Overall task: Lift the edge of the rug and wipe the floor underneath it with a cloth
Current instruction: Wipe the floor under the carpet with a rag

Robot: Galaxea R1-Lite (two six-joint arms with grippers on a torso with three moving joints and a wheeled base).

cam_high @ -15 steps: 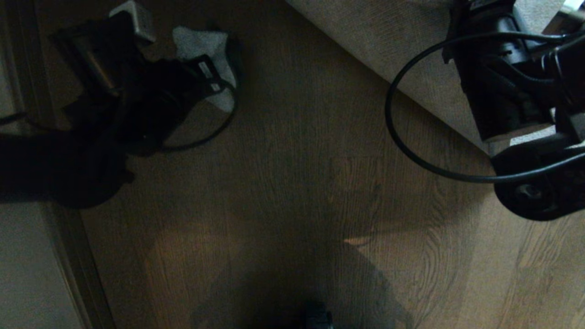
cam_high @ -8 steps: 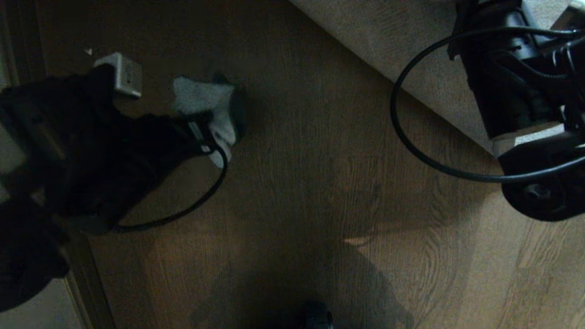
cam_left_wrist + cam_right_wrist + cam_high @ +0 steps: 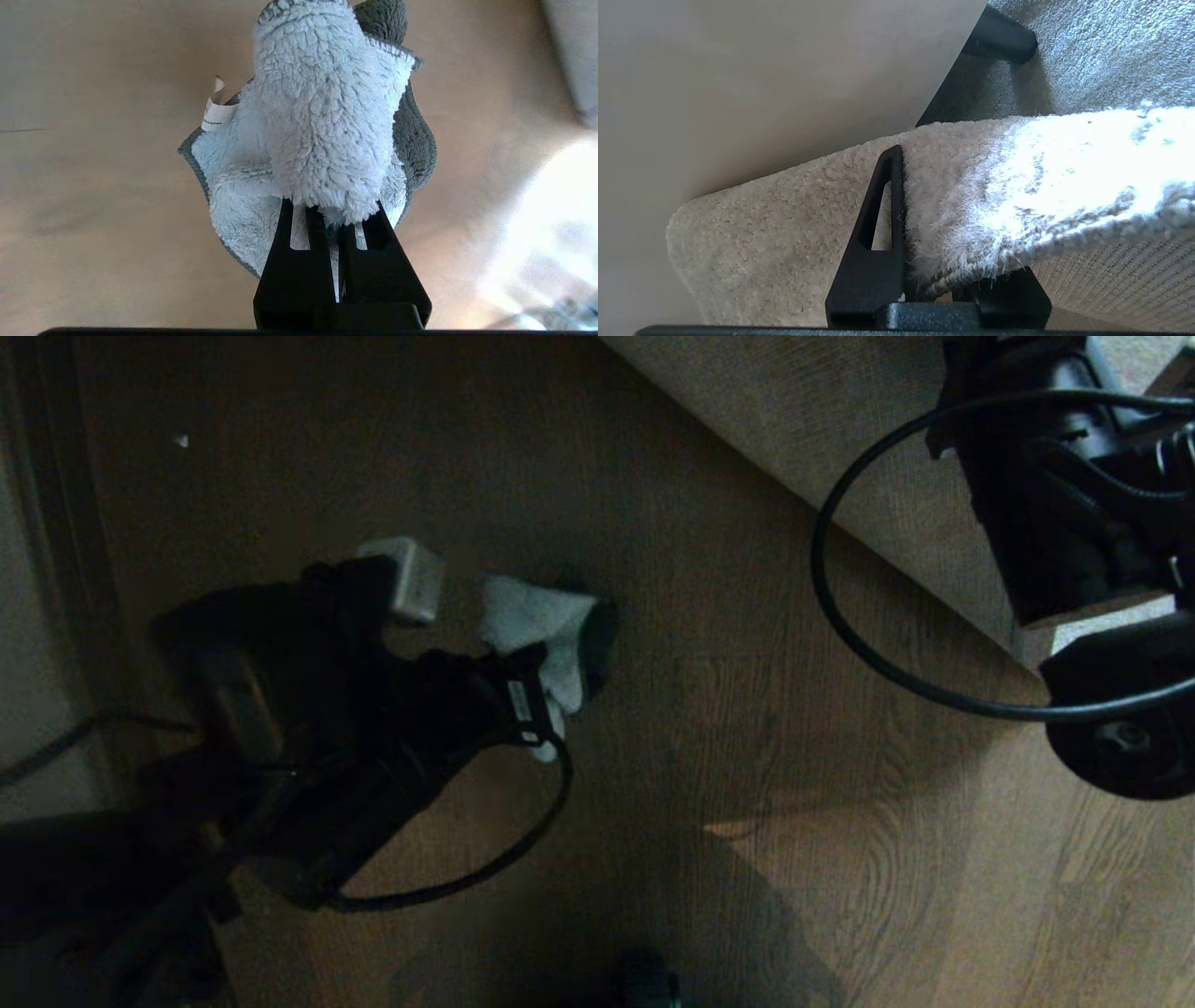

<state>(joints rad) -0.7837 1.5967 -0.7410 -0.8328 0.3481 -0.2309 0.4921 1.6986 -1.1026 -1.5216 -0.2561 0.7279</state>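
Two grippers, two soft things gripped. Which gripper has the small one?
The left gripper, shut on the small pale grey-blue fluffy cloth over the brown wood-grain floor. The right gripper clamps the large light grey plush rug, beige backing showing.

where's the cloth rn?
In the head view the cloth sits left of centre, pinched in the left gripper over the bare floor, well clear of the rug edge that the right gripper holds.

Dark baseboard strip (image 3: 56,569) along left; black furniture leg (image 3: 999,37).
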